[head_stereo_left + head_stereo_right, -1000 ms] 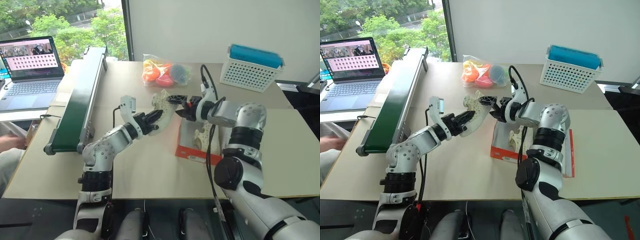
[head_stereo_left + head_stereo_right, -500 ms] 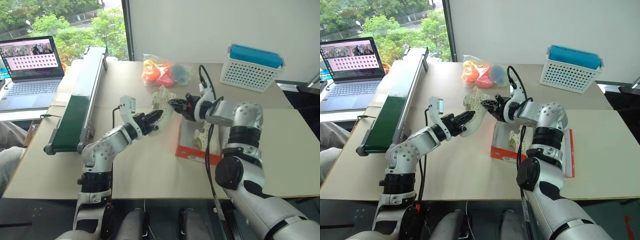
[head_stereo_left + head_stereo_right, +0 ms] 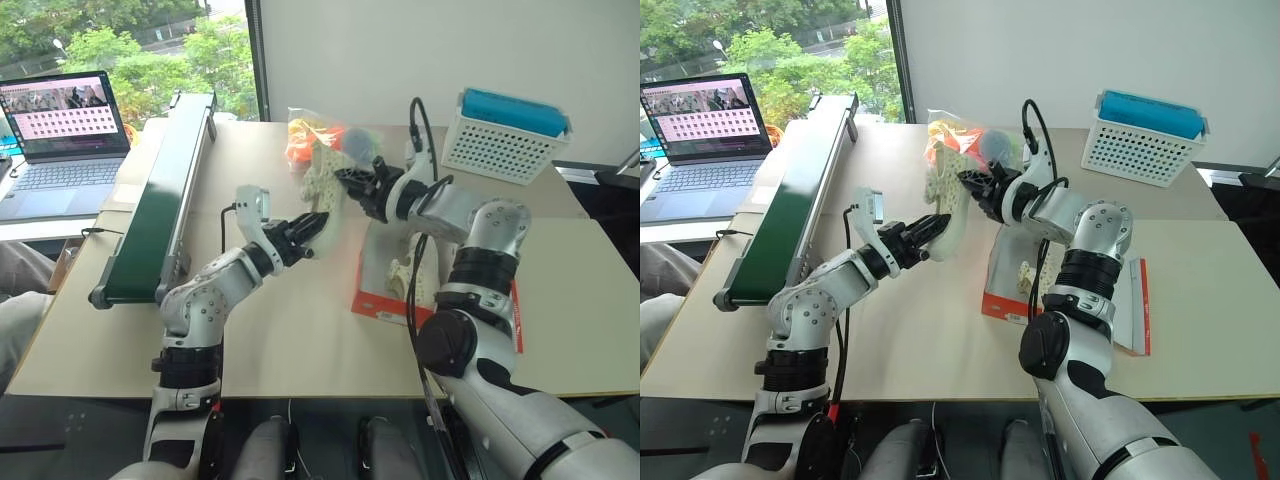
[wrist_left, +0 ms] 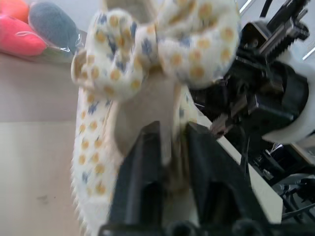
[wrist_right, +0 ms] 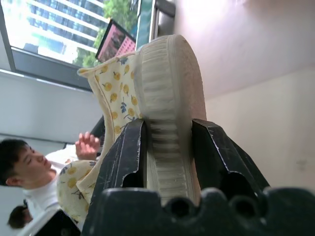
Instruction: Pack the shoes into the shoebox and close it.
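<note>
One shoe [image 3: 322, 185] hangs above the table [image 3: 300, 330], left of the shoebox [image 3: 385, 295]. The right hand [image 3: 350, 185] clamps its sole edge; the left hand [image 3: 305, 228] pinches its fabric. Light, floppy upper: the stiffer sole looks the safer hold.

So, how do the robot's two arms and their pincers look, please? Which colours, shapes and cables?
Both arms are built of rounded silver-grey shells with black joint rings between them; the upper-arm shells carry small dimples. Each ends in a pincer of two black fingers: the left pincer and the right pincer. A white block sits by each wrist, and a thin black cable loops along each forearm.
</note>
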Motion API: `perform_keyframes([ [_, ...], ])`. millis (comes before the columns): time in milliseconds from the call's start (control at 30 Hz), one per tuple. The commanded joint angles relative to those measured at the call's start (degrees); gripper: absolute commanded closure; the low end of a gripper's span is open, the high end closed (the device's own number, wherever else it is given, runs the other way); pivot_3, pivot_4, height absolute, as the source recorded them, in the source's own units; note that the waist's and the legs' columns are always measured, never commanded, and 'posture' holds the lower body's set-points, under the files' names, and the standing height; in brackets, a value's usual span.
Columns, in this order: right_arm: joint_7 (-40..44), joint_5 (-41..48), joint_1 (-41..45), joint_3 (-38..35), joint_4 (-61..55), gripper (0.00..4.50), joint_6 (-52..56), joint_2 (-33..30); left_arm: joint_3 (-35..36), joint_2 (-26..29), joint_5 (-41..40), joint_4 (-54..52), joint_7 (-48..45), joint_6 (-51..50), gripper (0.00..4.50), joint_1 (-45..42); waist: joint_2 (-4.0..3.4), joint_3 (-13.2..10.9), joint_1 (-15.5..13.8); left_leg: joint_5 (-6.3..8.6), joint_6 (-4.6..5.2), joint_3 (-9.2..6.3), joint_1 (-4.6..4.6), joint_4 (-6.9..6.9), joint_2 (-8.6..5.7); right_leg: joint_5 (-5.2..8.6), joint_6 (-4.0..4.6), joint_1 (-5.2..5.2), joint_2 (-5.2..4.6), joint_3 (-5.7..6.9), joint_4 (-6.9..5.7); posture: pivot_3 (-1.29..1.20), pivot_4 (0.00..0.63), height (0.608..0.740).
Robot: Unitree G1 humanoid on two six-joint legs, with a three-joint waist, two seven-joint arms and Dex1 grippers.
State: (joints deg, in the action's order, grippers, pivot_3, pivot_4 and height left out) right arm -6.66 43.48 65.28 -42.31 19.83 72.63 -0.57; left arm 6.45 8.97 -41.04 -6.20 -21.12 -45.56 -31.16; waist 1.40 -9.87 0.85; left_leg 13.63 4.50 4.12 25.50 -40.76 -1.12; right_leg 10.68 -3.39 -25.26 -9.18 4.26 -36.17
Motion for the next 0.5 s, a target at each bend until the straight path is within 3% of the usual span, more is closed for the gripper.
perform_keyframes([
  [33,-0.95,1.15,-1.18,0.73,-7.64,3.04,-5.05,-1.59,-1.06,-0.28,-1.21,-2.87,-1.40,-0.38,2.59,0.47,0.00,0.00,-0.03,0.00,0.00,0.00,0.00,0.00,0.00,0.00,0.00,0.01,0.00,0.00,0.01,0.00,0.150,0.699],
  [233,-2.32,0.35,-3.40,2.39,-10.28,3.04,-4.31,-8.62,-1.09,0.62,-0.40,-3.72,-1.88,-0.24,2.59,1.51,-0.05,-0.03,0.00,0.00,0.01,0.00,0.00,-0.01,0.00,0.00,0.00,0.01,0.00,0.00,0.02,0.00,0.150,0.699],
  [367,-3.34,0.55,-2.15,3.61,-9.91,3.04,4.78,-16.33,-7.03,8.70,5.57,-6.41,-10.51,4.28,2.59,3.96,-0.16,-0.09,0.25,0.00,0.01,0.02,0.00,0.01,0.02,0.01,0.01,-0.02,0.00,-0.01,0.04,0.00,0.150,0.699],
  [500,-3.80,0.76,-1.83,3.23,-9.26,3.04,12.47,-18.10,-12.83,17.05,11.78,-5.98,-20.69,11.87,2.59,5.19,-0.24,-0.12,0.70,0.03,0.05,0.23,-0.04,0.05,0.08,0.05,0.08,-0.11,0.02,-0.17,0.11,0.00,0.150,0.699],
])
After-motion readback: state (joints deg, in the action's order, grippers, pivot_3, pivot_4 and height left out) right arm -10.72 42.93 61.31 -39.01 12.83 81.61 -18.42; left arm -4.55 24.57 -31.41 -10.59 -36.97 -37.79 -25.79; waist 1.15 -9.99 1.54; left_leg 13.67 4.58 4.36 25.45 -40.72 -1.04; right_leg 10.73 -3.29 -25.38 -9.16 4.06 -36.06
